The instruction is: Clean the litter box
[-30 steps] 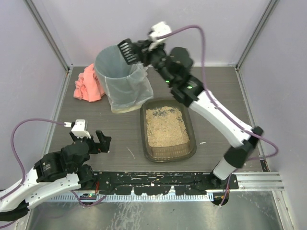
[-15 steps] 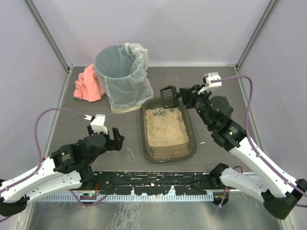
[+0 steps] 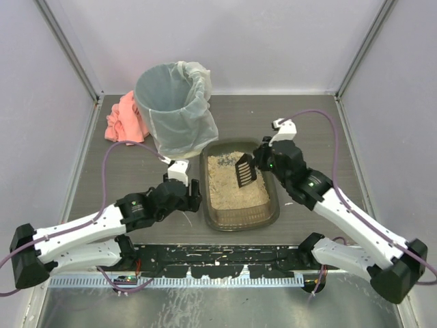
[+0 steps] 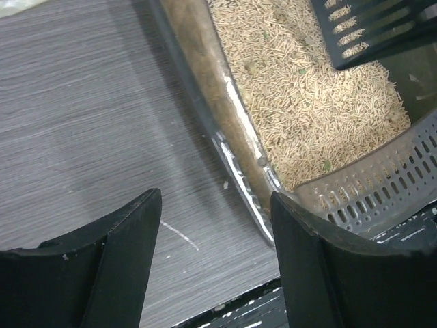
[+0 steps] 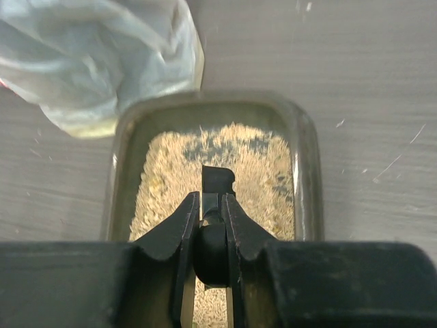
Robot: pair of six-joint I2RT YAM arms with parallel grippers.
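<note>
Overhead, wrist views close, seemingly sharing litter box

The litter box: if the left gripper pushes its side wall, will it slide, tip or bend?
The litter box is low and wide, so it would probably slide on the table rather than tip. The litter in it likely adds weight and may shift. Its thin plastic wall may flex a little under the left gripper.

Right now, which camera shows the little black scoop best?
The top external view: the scoop shows its whole slotted face, held by the right gripper over the litter box. The left wrist catches only part of it; the right wrist sees it edge-on.
</note>
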